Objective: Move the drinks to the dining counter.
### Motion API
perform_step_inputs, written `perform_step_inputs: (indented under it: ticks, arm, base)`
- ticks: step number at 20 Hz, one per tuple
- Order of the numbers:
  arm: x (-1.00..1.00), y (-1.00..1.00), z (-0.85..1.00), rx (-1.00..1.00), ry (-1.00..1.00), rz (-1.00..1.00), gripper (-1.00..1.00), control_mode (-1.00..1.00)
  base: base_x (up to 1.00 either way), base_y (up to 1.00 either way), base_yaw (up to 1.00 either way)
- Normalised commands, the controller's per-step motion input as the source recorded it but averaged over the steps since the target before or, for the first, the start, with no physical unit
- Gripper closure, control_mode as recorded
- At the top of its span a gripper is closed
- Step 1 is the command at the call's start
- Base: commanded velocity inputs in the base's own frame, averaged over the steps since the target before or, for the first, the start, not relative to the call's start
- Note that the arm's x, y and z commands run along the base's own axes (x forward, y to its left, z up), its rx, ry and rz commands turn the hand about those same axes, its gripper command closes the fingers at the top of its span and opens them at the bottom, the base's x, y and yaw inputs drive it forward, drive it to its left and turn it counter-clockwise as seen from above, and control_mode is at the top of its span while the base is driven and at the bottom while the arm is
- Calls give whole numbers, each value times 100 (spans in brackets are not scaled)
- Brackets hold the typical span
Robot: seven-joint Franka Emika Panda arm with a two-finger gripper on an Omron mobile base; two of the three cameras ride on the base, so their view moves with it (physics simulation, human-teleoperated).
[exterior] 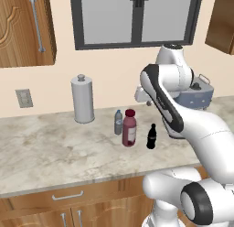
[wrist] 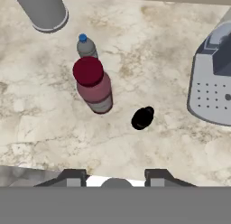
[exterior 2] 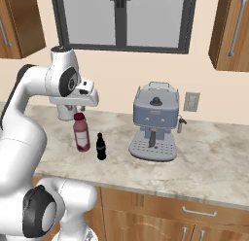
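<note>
The arm [exterior: 183, 125] is glossy white, built of rounded, tube-like links that swell at each joint. Dark grey to black bands and round caps mark the joints; one black ring with a grey centre sits at about 5 o'clock in the left base view. A dark stripe runs along the upper link. The wrist block is white and boxy. The fingers [wrist: 74, 177] are small, dark and square-tipped.
</note>
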Motion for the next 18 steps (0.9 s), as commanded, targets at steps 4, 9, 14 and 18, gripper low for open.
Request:
perform_step_inputs:
  ticks: [4,9,14,18]
  arm:
    - [-3,-12,-19,0,2,1,-100,-100]
    - [-38,-66,-28,0,-3,17,-100,-100]
    - [-47,-51,-31,0,-5,22,-100,-100]
    - [-50,-42,-31,0,-10,25,-100,-100]
  base:
    - [0,0,0]
    - [0,0,0]
    - [0,0,0]
    - [0,0,0]
